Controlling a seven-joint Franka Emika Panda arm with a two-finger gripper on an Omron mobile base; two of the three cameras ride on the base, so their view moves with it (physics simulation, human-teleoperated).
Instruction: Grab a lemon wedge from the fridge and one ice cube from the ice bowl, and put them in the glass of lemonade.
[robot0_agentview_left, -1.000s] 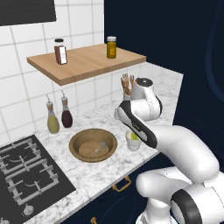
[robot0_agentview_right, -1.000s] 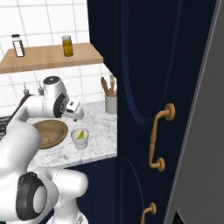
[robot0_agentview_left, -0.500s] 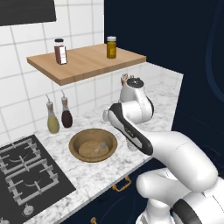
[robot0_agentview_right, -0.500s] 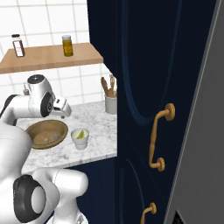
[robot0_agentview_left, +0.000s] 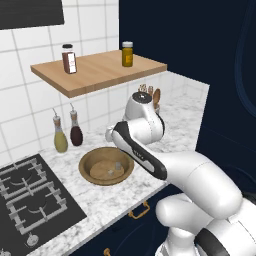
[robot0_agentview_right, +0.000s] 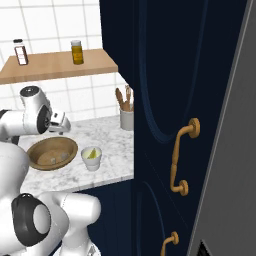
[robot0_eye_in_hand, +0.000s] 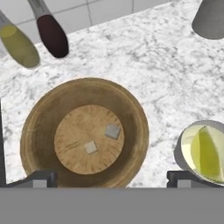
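Note:
In the hand view the brown ice bowl lies below my gripper, which is open and holds nothing. Two pale ice cubes rest on the bowl's floor. To the right stands the glass of lemonade, with a yellow lemon wedge lying in it. From the right base view, the gripper hangs above the bowl, and the glass sits just right of it. In the left base view the bowl is left of my arm. The grey fridge rises at the right edge of the right base view.
An oil bottle and a dark bottle stand behind the bowl against the tiles. A white utensil pot sits by the navy cabinet. A wooden shelf hangs overhead. The stove lies to the left.
My arm has swung left, from above the glass of lemonade to above the ice bowl. The bowl and the glass have stayed in place.

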